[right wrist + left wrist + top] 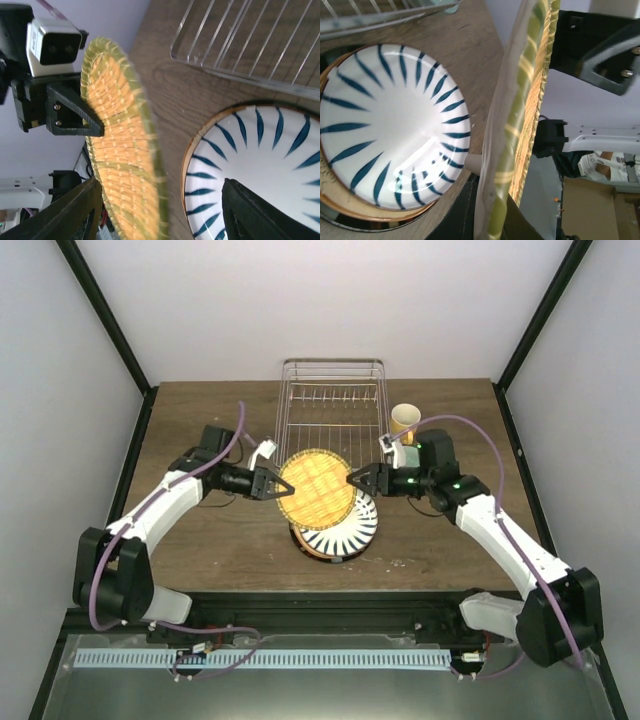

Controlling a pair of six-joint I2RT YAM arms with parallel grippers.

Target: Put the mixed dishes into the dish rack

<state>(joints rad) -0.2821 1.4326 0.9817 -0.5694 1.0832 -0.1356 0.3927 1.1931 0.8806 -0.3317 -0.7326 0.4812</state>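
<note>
My left gripper [272,483] is shut on the left rim of the woven yellow-tan plate [316,487] and holds it tilted up on edge above the table, in front of the dish rack [333,400]. The plate's rim runs into the jaws in the left wrist view [520,125]. My right gripper [358,478] is open at the plate's right rim, and the plate [120,150] lies between its spread fingers. The white striped plate [350,530] lies on a dark-rimmed plate [318,550] under the woven one. The yellow mug [404,420] stands right of the rack. The mint bowl is partly visible.
The wire rack stands at the table's back middle; its near rail shows in both wrist views [380,15] [250,45]. The striped plate also shows in both [390,125] [260,165]. Black frame posts and white walls enclose the table.
</note>
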